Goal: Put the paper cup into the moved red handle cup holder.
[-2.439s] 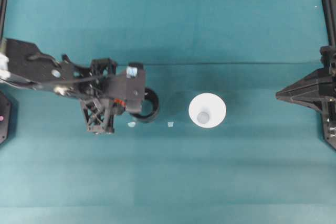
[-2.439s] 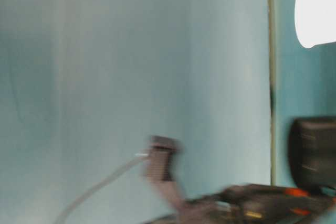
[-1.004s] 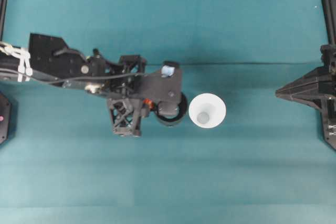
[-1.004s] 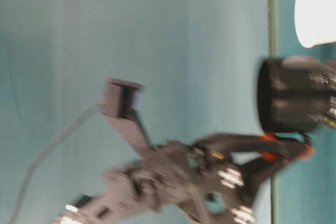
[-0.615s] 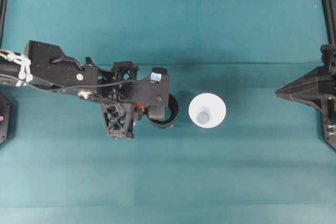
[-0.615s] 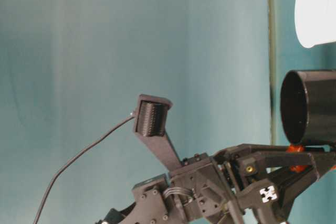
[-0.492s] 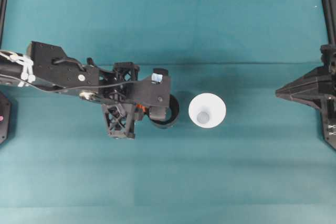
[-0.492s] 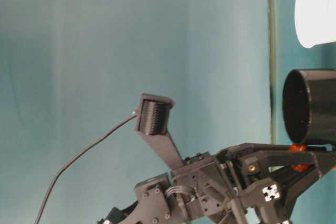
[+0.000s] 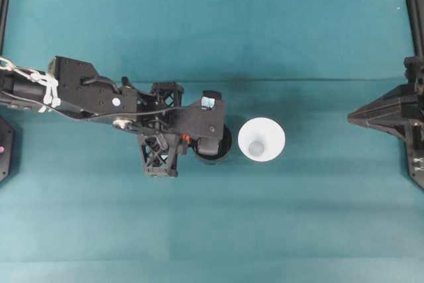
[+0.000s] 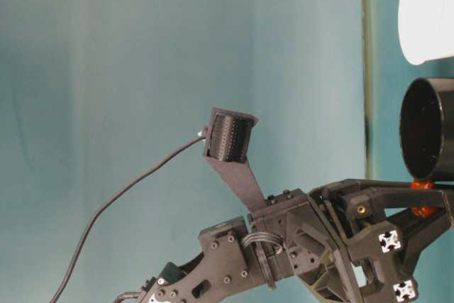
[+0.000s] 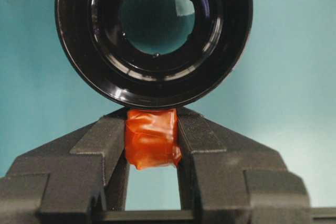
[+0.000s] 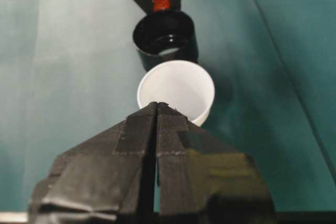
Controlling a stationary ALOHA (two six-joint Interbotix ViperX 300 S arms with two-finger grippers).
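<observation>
Left gripper [image 11: 152, 145] clamps the holder [image 9: 213, 145] by its red tab, just beside the cup [image 9: 262, 140] — right gripper [image 12: 156, 109] pressed closed, idle.

Holder [image 11: 153, 35] glossy black, handle tab [image 11: 151, 138] red-orange, teal showing through its open bottom. Cup [image 9: 262, 140] plain white, small grey-white circle at base. Left gripper [image 11: 152, 142] matte black; its arm [image 9: 86, 94] black with white ties. Right gripper [image 12: 156, 109] black. Table [image 9: 212, 230] solid teal, no pattern.
</observation>
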